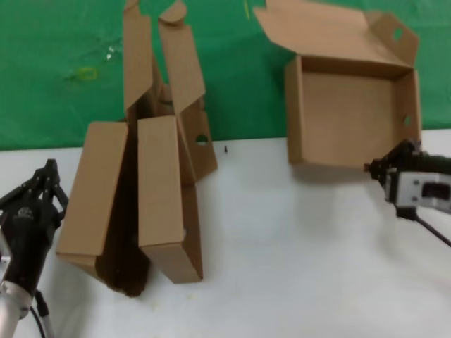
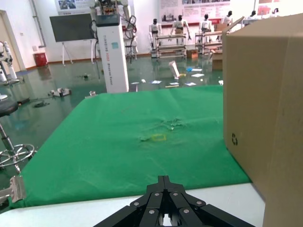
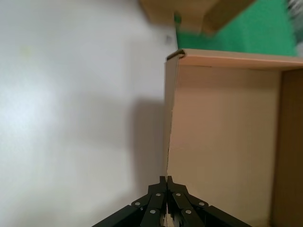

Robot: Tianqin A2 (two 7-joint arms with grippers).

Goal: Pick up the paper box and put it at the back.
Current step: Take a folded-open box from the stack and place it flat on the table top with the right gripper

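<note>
The paper box (image 1: 349, 120), a shallow brown cardboard tray with its lid hinged open upward, is at the far right near the back (image 1: 246, 141), where the white table meets the green cloth. It is tilted so that its inside faces me, and a shadow lies on the table under it. My right gripper (image 1: 372, 169) is shut on the box's lower wall near its right corner. In the right wrist view the thin wall edge (image 3: 166, 118) runs out from between the closed fingers of the right gripper (image 3: 166, 179). My left gripper (image 1: 49, 169) is shut and empty at the near left, and it also shows in the left wrist view (image 2: 164, 178).
Two other brown boxes with tall flaps (image 1: 158, 197) stand left of centre, reaching up in front of the green cloth. One plain panel (image 2: 265, 104) rises close beside the left gripper. Bare white table (image 1: 296, 253) lies between these boxes and the right arm.
</note>
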